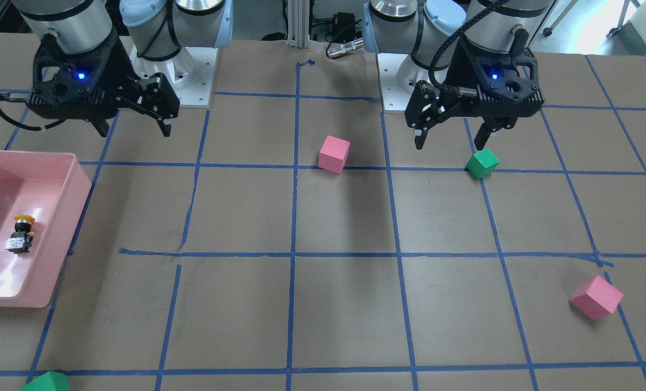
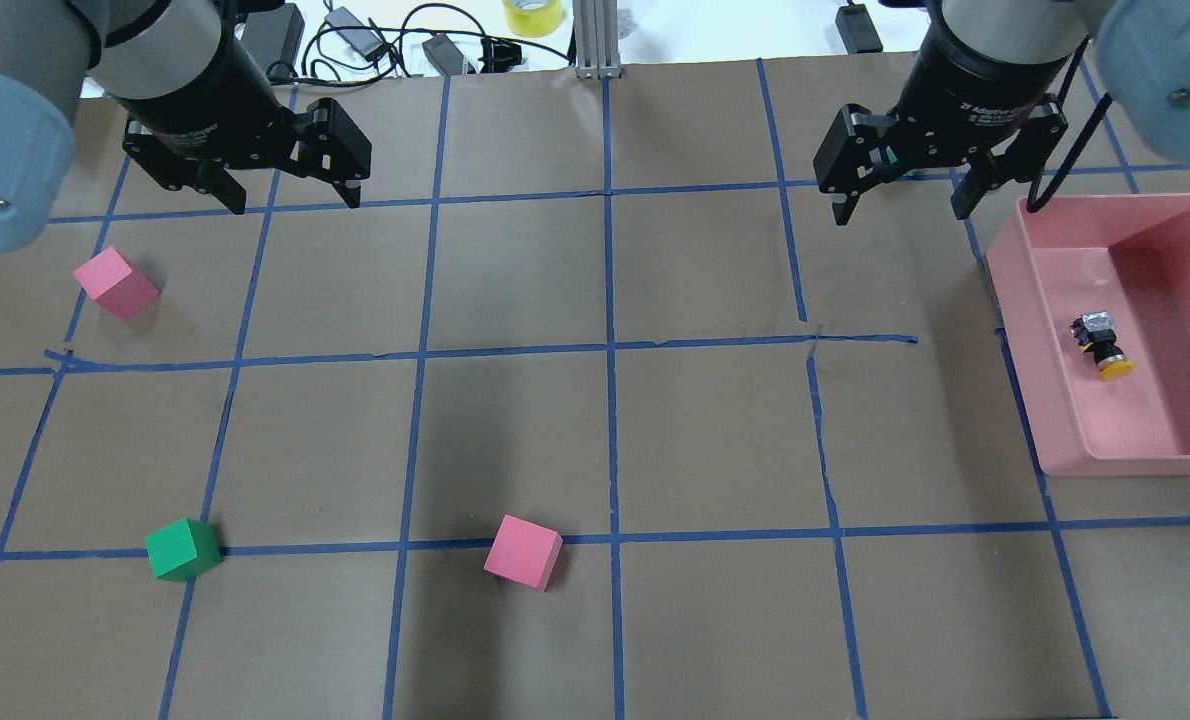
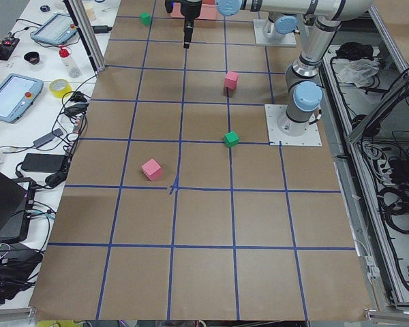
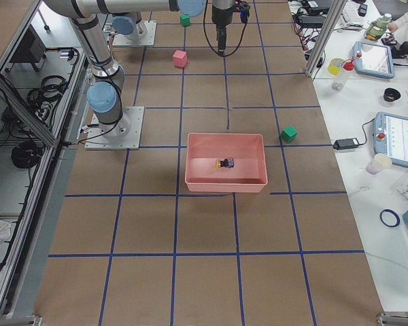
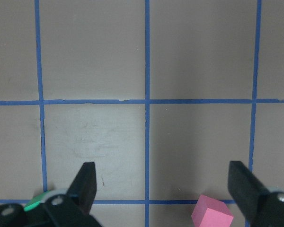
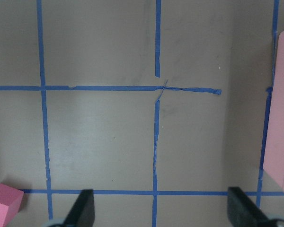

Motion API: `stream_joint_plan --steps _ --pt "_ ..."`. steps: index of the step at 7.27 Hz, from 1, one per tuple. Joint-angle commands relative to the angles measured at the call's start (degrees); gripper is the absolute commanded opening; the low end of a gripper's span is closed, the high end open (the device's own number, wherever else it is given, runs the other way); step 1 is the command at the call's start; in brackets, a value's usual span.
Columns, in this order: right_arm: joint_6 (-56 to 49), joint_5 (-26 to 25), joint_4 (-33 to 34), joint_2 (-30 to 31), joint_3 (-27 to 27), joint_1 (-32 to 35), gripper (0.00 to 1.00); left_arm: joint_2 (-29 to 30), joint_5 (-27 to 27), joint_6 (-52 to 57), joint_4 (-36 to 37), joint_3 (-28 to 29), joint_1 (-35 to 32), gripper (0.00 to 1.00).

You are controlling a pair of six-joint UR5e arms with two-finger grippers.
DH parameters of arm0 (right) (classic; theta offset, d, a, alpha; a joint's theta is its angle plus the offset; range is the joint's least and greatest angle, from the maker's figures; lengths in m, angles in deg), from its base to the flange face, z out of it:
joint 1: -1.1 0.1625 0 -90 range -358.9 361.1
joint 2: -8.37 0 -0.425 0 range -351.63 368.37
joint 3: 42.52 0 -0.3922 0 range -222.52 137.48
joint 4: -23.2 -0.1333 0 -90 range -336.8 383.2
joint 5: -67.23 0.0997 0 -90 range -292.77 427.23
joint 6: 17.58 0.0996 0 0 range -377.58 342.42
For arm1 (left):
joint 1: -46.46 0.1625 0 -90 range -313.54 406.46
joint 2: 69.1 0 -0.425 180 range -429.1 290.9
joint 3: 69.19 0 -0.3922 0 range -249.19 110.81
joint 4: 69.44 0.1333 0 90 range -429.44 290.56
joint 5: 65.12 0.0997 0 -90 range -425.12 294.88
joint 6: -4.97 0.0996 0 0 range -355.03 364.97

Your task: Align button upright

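Lying sideways in pink bin (image 2: pixel 1135 465), button (image 2: pixel 1102 345); left tool (image 2: pixel 295 200) & right tool (image 2: pixel 900 212) wide open, empty.

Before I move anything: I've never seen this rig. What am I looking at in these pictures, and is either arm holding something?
Two robot arms share a brown table taped into blue squares. One picture looks down from behind them, one faces them from across the table, two look along it from its ends, and two come from wrist cameras looking down between the jaws. The left arm and right arm both hang above the table, jaws wide open, holding nothing. The button, yellow-capped, lies on its side in the pink tray on the right arm's side. Loose on the table are a pink cube, a second pink cube, a green cube and a second green cube.
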Motion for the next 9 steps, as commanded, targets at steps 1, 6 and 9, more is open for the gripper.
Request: stream_joint_plan --steps 1,6,9 --pt "-0.2 -0.03 0.58 -0.12 -0.04 0.04 1.0 0.0 0.06 0.0 0.0 0.0 0.0 1.0" --pt "-0.2 -0.03 1.01 -0.21 -0.13 -2.58 1.0 -0.26 0.06 -0.09 0.0 0.09 -0.09 1.0" --pt "-16.91 -4.85 1.1 -4.67 -1.17 -16.34 1.0 -0.35 0.23 -0.09 0.0 0.09 0.0 1.0"
